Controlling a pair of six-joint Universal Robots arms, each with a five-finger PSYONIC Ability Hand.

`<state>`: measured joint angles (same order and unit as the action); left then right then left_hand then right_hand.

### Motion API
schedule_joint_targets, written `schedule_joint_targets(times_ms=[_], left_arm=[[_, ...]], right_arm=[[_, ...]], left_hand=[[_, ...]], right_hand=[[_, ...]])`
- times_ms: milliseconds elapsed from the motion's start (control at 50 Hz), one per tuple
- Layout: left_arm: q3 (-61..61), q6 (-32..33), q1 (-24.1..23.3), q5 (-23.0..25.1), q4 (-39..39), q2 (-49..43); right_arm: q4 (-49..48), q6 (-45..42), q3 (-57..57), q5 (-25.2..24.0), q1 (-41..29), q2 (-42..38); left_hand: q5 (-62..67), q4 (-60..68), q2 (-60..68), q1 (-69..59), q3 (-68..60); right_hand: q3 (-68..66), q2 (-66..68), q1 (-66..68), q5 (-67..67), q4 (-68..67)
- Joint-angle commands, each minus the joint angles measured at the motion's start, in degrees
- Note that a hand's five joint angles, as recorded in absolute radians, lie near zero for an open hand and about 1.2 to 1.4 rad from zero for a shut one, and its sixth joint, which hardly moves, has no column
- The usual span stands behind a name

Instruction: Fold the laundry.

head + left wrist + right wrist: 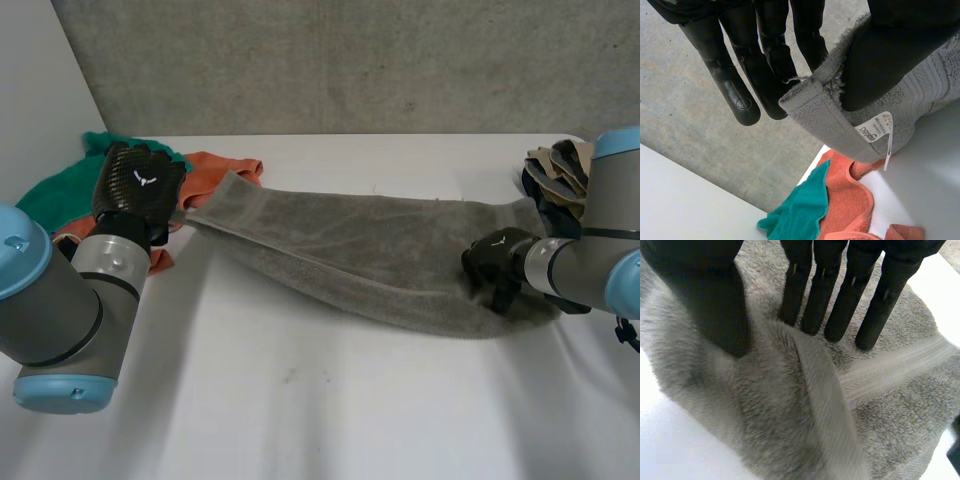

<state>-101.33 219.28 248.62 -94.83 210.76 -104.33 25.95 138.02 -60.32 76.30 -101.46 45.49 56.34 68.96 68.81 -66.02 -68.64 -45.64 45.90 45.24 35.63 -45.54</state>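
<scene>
So the white table (pixel 320 400) is carrying one big thing right now: a grey towel (pixel 360 250), which is lying stretched in a long band across the middle, from the far left toward the right. It's looking taut-ish because the left hand is holding an end, which I'd guess is to pull it flat before any fold.

The left hand (pixel 138 185) is gripping the towel's far-left corner, lifted off the table. In its wrist view the fingers are staying straight and the thumb is pressing the hem against them, so it's a pinch.

The right hand (pixel 495 262) is sitting on the other end, down on the table. Its straight fingers and thumb are apart on the towel, not squeezing it yet.

A green cloth (pixel 60 190) and an orange cloth (pixel 215 170) are waiting bunched behind the left hand, and a beige-and-dark pile (pixel 555 170) is sitting by the right arm, probably the queue.

A small white label (pixel 874 130) is dangling from the pinched corner.
</scene>
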Motion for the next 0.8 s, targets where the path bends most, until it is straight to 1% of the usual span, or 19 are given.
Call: schedule_joint_targets(times_ms=[20,100,160,240,260,320,340,400,420,460,480,540,560,640,680,760,780,800], left_arm=[[0.0,0.1,0.2,-0.1,-0.1,0.2],[-0.2,0.0,0.5,-0.2,-0.9,1.7],[-0.6,-0.1,1.2,-0.2,-2.9,4.1],[-1.1,-0.1,2.7,-0.1,-6.9,7.5],[-1.6,0.0,2.8,0.0,-8.9,8.9],[-2.2,0.1,2.8,0.0,-12.4,11.3],[-2.5,0.1,2.7,0.0,-15.0,13.4],[-3.1,0.4,2.8,0.0,-19.1,16.5],[-3.5,0.5,2.9,0.2,-22.0,18.8],[-3.7,0.8,3.0,0.2,-25.1,21.4],[-3.8,1.1,3.0,0.2,-28.4,23.6],[-4.1,1.6,3.3,0.3,-32.9,26.4],[-4.5,2.0,3.4,0.3,-35.7,27.3],[-6.3,2.6,3.4,1.6,-39.5,27.6],[-7.2,2.8,3.6,2.3,-39.6,27.2],[-7.4,2.6,3.7,4.0,-38.4,21.9],[-6.9,2.5,3.5,4.0,-37.2,18.8],[-6.7,2.5,3.4,3.9,-36.3,17.3]], right_arm=[[-7.6,0.4,-3.0,4.1,0.3,3.0],[-9.3,0.1,-7.9,5.1,0.9,10.7],[-8.7,-0.3,-10.3,5.6,2.2,14.2],[-3.3,-3.1,-13.7,5.5,6.1,18.5],[0.3,-5.1,-15.2,5.4,7.6,20.1],[5.7,-8.5,-17.5,5.3,9.5,23.5],[8.4,-10.5,-19.2,5.1,10.7,26.6],[10.6,-12.9,-21.7,4.7,11.9,32.4],[10.8,-13.7,-22.6,4.3,12.6,36.4],[10.8,-13.7,-23.4,3.7,13.5,40.3],[10.8,-14.1,-24.2,2.6,14.6,43.5],[11.1,-14.4,-25.4,-0.1,16.5,47.2],[11.2,-14.6,-26.3,-1.9,17.2,48.7],[10.4,-16.3,-29.6,-5.3,18.0,49.2],[10.3,-17.1,-30.6,-5.9,18.5,48.6],[5.3,-17.2,-32.1,-5.8,18.6,42.2],[1.9,-16.8,-31.4,-5.3,18.3,38.5],[0.3,-16.6,-31.0,-4.9,18.1,36.7]], left_hand=[[13.7,11.0,11.2,-14.0,-11.4],[13.7,11.0,11.2,-14.0,-11.4],[13.7,11.0,11.2,-14.0,-11.4],[13.7,11.0,11.2,-14.0,-11.4],[13.7,11.0,11.2,-14.0,-11.4],[13.7,11.0,11.2,-14.0,-11.4],[13.7,11.0,11.2,-14.0,-11.4],[13.7,11.0,11.2,-14.0,-11.4],[13.7,11.0,11.2,-14.0,-11.4],[13.7,11.0,11.2,-14.0,-11.4],[13.7,11.0,11.2,-14.0,-11.4],[13.7,11.0,11.2,-14.0,-11.4],[13.7,11.0,11.2,-14.0,-11.4],[13.7,11.0,11.2,-14.0,-11.4],[13.7,11.0,11.2,-14.0,-11.4],[13.7,11.0,11.2,-14.0,-11.4],[13.7,11.0,11.2,-14.0,-11.4],[13.7,11.0,11.2,-14.0,-11.4]], right_hand=[[-34.4,34.1,34.8,34.4,-34.5],[-34.4,34.1,34.8,34.4,-34.5],[-34.4,34.1,34.8,34.4,-34.5],[-34.4,34.1,34.8,34.4,-34.5],[-34.4,34.1,34.8,34.4,-34.5],[-34.4,34.1,34.8,34.4,-34.5],[-34.4,34.1,34.8,34.4,-34.5],[-34.4,34.1,34.8,34.4,-34.5],[-34.4,34.1,34.8,34.4,-34.5],[-34.4,34.1,34.8,34.4,-34.5],[-34.4,34.1,34.8,34.4,-34.5],[-34.4,34.1,34.8,34.4,-34.5],[-34.4,34.1,34.8,34.4,-34.5],[-34.4,34.1,34.8,34.4,-34.5],[-34.4,34.1,34.8,34.4,-34.5],[-34.4,34.1,34.8,34.4,-34.5],[-34.4,34.1,34.8,34.4,-34.5],[-34.4,34.1,34.8,34.4,-34.5]])
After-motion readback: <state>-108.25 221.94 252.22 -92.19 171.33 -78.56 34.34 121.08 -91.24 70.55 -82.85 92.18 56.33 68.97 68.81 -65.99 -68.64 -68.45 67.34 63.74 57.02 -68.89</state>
